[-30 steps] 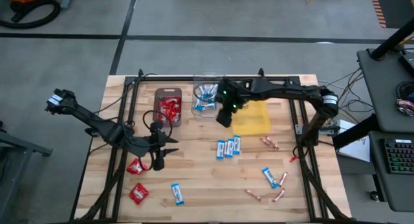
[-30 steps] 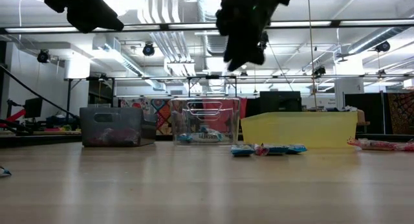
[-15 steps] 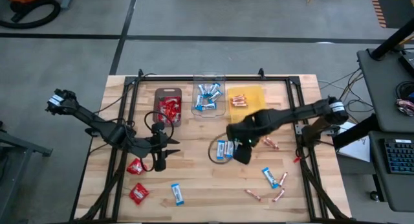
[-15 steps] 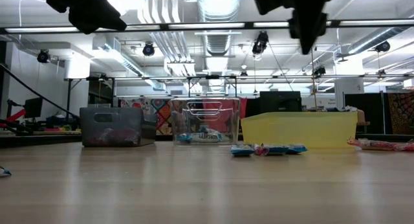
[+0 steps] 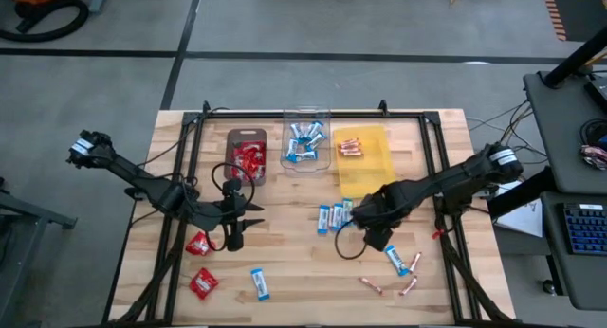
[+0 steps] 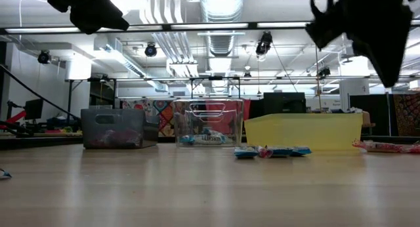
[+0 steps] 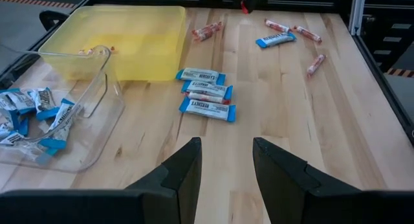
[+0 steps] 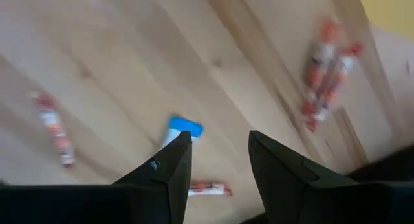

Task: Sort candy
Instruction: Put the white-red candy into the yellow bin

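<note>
Wooden table (image 5: pixel 285 271): dark tray (image 5: pixel 247 157), clear tray (image 5: pixel 306 144), yellow tray (image 5: pixel 365 162) upper centre; candy (image 5: pixel 335 216) scattered lower half.

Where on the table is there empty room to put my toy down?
The biggest bare patch is the wood between the blue bar near the front edge and the pink sticks. The strip in front of the dark tray is bare too. It is crowded around the three blue bars to the left of the right claw, and by the red packets near the left claw.
</note>
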### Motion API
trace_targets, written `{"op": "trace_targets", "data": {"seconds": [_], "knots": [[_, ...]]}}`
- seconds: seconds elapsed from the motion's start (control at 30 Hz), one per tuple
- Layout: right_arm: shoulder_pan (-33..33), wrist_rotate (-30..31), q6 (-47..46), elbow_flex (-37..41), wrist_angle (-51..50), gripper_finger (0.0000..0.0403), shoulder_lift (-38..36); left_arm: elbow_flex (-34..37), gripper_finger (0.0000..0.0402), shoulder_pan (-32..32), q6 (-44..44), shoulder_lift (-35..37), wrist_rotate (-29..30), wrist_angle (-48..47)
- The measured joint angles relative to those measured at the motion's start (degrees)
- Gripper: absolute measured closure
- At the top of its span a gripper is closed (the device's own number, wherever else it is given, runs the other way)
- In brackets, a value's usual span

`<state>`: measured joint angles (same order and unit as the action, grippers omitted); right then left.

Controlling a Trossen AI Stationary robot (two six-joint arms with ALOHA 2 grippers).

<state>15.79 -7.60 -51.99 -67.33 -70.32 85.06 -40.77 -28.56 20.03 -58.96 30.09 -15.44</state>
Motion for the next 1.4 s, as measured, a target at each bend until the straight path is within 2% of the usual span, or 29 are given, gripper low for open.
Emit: {"op": "trace_targets", "data": {"seconds": [0.27, 0.5, 0.7, 1.0, 1.4], "knots": [[0.0, 2.9, -11.4, 14.6, 3.3, 0.0257, -10.5, 0.0, 0.0278, 0.0, -0.1, 0.0, 0.5, 0.0], [0.0, 9.1, -16.5, 24.3, 16.4, 0.0257, -14.1, 0.0, 0.0278, 0.0, -1.2, 0.0, 0.9, 0.5], [0.0, 14.1, -16.8, 25.9, 18.6, 0.0257, -10.3, 0.0, 0.0278, 0.0, -1.3, 0.0, 0.9, 0.5], [0.0, 15.2, -14.0, 25.9, 20.0, 0.0257, -2.8, 0.0, 0.0278, 0.0, -1.3, 0.0, 1.0, 1.1], [0.0, 15.1, -12.5, 25.8, 22.3, 0.0264, -1.3, 0.0, 0.0278, 0.1, -1.3, 0.0, 1.1, 1.4]]}}
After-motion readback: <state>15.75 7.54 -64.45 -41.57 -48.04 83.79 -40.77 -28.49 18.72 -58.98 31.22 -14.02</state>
